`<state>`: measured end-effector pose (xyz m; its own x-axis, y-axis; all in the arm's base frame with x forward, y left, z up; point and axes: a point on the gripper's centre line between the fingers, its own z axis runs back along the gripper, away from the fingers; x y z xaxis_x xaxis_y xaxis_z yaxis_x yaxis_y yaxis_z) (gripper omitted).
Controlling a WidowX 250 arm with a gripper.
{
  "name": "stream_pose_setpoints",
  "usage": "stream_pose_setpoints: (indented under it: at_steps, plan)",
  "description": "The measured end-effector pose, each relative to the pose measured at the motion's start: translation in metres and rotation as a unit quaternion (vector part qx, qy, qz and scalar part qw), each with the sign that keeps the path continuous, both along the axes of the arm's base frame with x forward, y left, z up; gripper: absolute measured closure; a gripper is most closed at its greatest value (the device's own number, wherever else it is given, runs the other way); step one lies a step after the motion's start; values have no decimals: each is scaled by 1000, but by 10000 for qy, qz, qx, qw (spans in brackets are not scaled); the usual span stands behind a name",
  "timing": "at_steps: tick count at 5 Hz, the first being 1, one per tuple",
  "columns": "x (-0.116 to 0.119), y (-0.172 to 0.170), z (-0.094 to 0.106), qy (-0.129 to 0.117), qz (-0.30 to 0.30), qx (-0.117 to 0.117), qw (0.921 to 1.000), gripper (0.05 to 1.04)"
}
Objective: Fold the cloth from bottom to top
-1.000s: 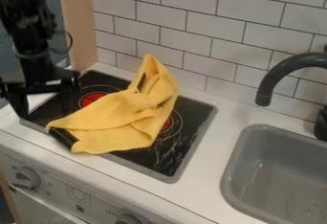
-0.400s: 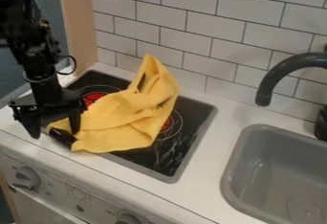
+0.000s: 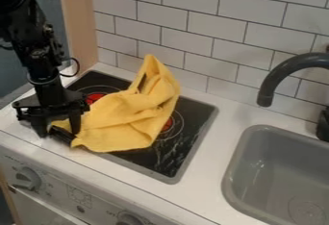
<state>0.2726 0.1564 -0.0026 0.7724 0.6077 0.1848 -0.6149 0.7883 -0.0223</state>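
Note:
The black gripper (image 3: 58,131) points down at the stove's lower left corner, over the left end of the yellow cloth (image 3: 125,120). Its two fingers stand apart and open, one left of the cloth's tip and one against its left part. Between them lie the cloth's lower left corner and a dark object (image 3: 62,134) that pokes out from under it. The cloth is spread in creases across the black stove top, its upper peak rising near the tiled wall. Whether the fingers touch the cloth is hard to tell.
Under the cloth is the black stove top (image 3: 186,144) with red burner marks. To the right are the grey sink (image 3: 234,181) and a dark curved faucet (image 3: 276,77). White tiles rise behind, and knobs (image 3: 27,177) line the front panel.
The gripper has come down and slightly right, onto the cloth's lower left corner, and its fingers have drawn somewhat closer together. That corner has shifted a little between them.

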Motion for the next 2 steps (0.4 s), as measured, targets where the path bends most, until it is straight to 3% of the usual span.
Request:
stream_pose_setpoints:
  at_steps: [1,2]
  plan:
    - [0,2,1,21,13,55,10000,676]
    - [-3,-1,1,87,-3,32,10000,866]
